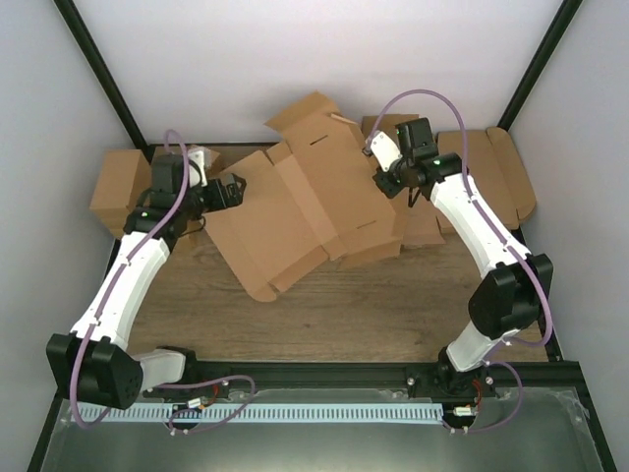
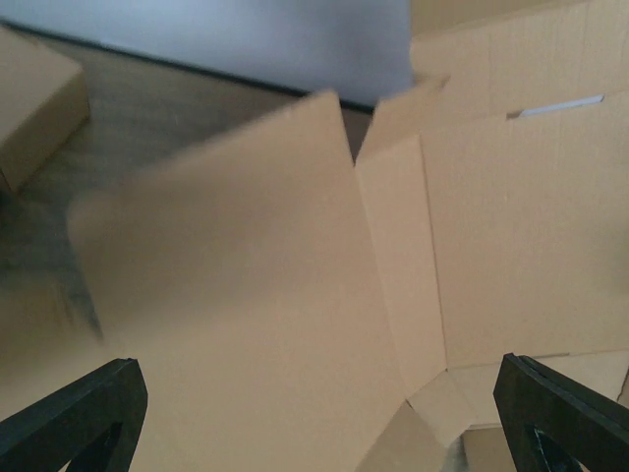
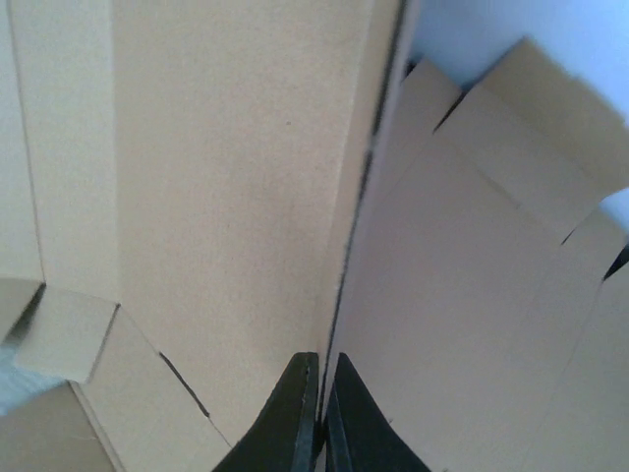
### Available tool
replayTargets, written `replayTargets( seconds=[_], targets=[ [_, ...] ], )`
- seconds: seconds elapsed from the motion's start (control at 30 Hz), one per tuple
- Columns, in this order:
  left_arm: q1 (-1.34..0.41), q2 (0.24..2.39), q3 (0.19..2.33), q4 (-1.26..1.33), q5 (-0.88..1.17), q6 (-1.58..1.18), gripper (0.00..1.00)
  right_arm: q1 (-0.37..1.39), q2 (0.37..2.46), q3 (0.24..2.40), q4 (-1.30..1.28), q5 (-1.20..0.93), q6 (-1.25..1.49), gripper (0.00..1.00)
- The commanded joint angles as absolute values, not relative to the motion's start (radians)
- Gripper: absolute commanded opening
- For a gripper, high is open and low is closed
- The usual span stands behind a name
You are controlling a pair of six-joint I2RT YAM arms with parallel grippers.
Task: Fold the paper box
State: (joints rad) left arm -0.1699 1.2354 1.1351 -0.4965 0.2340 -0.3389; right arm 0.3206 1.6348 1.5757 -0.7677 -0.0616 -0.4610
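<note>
The paper box (image 1: 305, 211) is a flat brown die-cut sheet with flaps and slits, lying tilted across the middle of the table. My right gripper (image 1: 385, 182) is shut on its right edge; in the right wrist view the fingers (image 3: 295, 413) pinch the cardboard edge (image 3: 349, 246) seen end-on. My left gripper (image 1: 228, 190) is at the sheet's left edge, open. In the left wrist view its jaws (image 2: 316, 369) stand wide apart with a raised panel of the box (image 2: 246, 295) between and ahead of them.
A small brown carton (image 1: 118, 187) stands at the far left, also in the left wrist view (image 2: 29, 108). A wider cardboard sheet with rounded end flaps (image 1: 496, 172) lies at the back right, behind the right arm. White walls and black frame posts enclose the table.
</note>
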Motion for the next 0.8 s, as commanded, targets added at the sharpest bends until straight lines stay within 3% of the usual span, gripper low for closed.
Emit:
replayTargets(
  seconds=[0.0,0.3,0.57,0.77],
  targets=[
    [-0.172,1.218,1.243,-0.522,0.142,-0.280,1.00,0.334,1.624,1.711,-0.722,-0.096,-0.578,0.01],
    [-0.163,1.371,1.401,-0.622,0.022,-0.233,1.00,0.356,1.643,1.735,-0.764,-0.171,-0.642,0.01],
    [-0.163,1.256,1.180,-0.531,0.203,-0.279,1.00,0.425,1.684,1.754,-0.736,-0.184,-0.691,0.01],
    [-0.163,1.213,0.966,-0.511,0.086,-0.317,1.00,0.458,1.745,1.744,-0.683,-0.186,-0.676,0.05]
  ],
)
